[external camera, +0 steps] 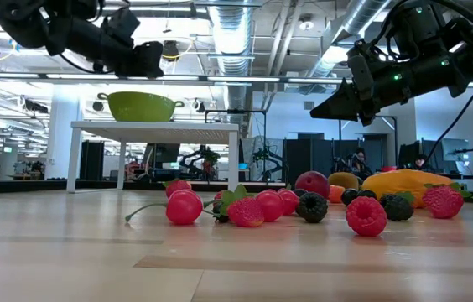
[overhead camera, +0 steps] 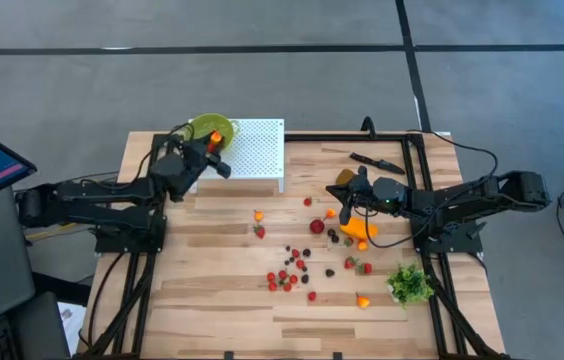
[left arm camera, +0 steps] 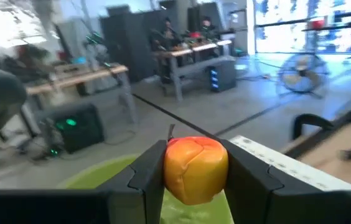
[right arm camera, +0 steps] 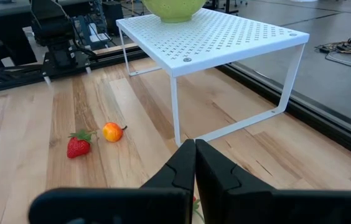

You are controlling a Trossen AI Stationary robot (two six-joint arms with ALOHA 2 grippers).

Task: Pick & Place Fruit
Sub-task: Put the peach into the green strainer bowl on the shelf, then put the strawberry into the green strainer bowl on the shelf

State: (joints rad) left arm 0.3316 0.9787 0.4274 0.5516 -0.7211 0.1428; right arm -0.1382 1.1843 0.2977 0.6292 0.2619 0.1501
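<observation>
Fruit pinched over the bowl, right arm idle

Left gripper [overhead camera: 219,139] sits above the green bowl [overhead camera: 209,127], which stands on the white perforated shelf [overhead camera: 260,147] at the table's far edge. Its fingers [left arm camera: 247,177] pinch a small orange fruit [left arm camera: 195,168] between them; in the left wrist view the bowl's rim [left arm camera: 94,175] lies directly beneath the fruit.

Right gripper [overhead camera: 345,213] hovers over the table's right half, fingers [right arm camera: 175,169] pressed together, holding nothing. Just beside it lies the long orange fruit [overhead camera: 359,229], and a brown oval [overhead camera: 346,177] is near its arm.

Remaining berries [overhead camera: 289,271] lie scattered across the middle of the wooden table [overhead camera: 212,280], well apart from the left gripper. A strawberry [right arm camera: 79,145] and a small orange piece [right arm camera: 112,131] lie side by side in front of the shelf.
</observation>
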